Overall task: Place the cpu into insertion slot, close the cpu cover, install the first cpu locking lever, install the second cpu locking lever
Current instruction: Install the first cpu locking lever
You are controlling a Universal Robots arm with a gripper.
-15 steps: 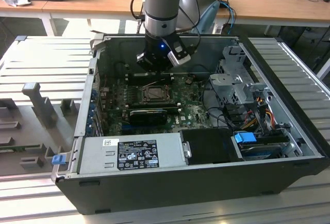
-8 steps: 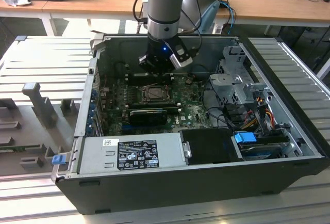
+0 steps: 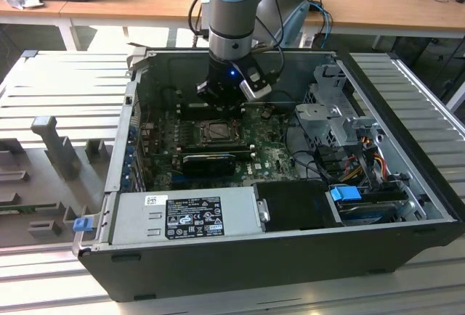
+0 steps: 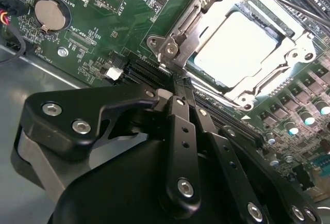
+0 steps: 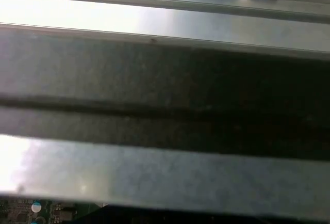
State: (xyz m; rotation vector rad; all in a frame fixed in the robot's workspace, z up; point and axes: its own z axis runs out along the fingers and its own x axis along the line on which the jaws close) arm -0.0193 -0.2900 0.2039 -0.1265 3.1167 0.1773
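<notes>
Gripper fingers pressed together, nothing between, tips just short of cpu cover corner. Cover lay flat over cpu seated in insertion slot. Coin battery off to side; long black card beyond socket.

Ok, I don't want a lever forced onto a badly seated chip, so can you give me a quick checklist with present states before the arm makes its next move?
1. The cpu lies in the insertion slot: ok, its pale face shows through the window in the second wrist view.
2. The cpu cover is down over the chip: ok, the frame lies flat around it.
3. Locking levers latched: cannot tell.
4. The gripper is close to the socket corner: ok, its tip sits beside the cover's edge.
5. The gripper carries nothing: ok, the fingers are together with nothing between them.
6. The arm is inside the computer case, above the motherboard: ok.
</notes>
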